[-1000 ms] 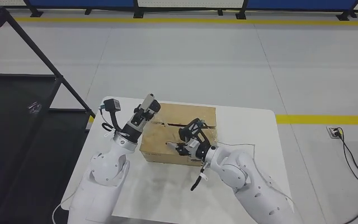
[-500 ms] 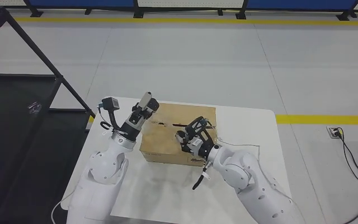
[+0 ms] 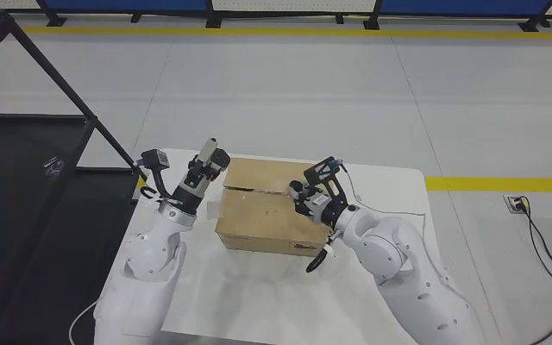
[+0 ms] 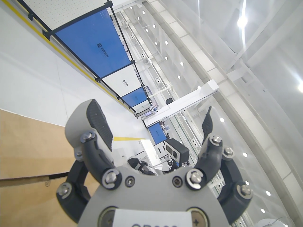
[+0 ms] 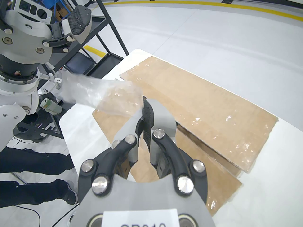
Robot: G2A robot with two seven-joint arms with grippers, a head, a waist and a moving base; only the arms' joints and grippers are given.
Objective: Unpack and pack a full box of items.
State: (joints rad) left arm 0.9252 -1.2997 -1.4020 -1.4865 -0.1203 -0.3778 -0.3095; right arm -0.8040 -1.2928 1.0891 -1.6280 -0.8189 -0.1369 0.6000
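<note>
A brown cardboard box [image 3: 259, 211] stands in the middle of the white table [image 3: 392, 194]. Its top flaps [image 5: 201, 109] are parted along the seam, with one flap slightly raised. My right gripper [image 3: 304, 188] hangs over the box's right half, shut [image 5: 144, 114] on a strip of clear tape [image 5: 104, 95] that trails loose off the box. My left gripper [image 3: 210, 157] is held up beside the box's left far corner, open [image 4: 151, 115] and pointing toward the ceiling with nothing in it. A stretch of the box's cardboard [image 4: 30, 147] shows beside its finger.
A black metal rack [image 3: 60, 164] stands left of the table, with a small green and white bottle [image 5: 51, 106] low on it. A person's legs [image 5: 35, 164] are beside the table's near left. Bare table surface lies right of and in front of the box.
My right gripper has risen and moved a little toward the box's far side, and has shut on the tape strip. My left gripper has moved left, off the box top to its corner.
</note>
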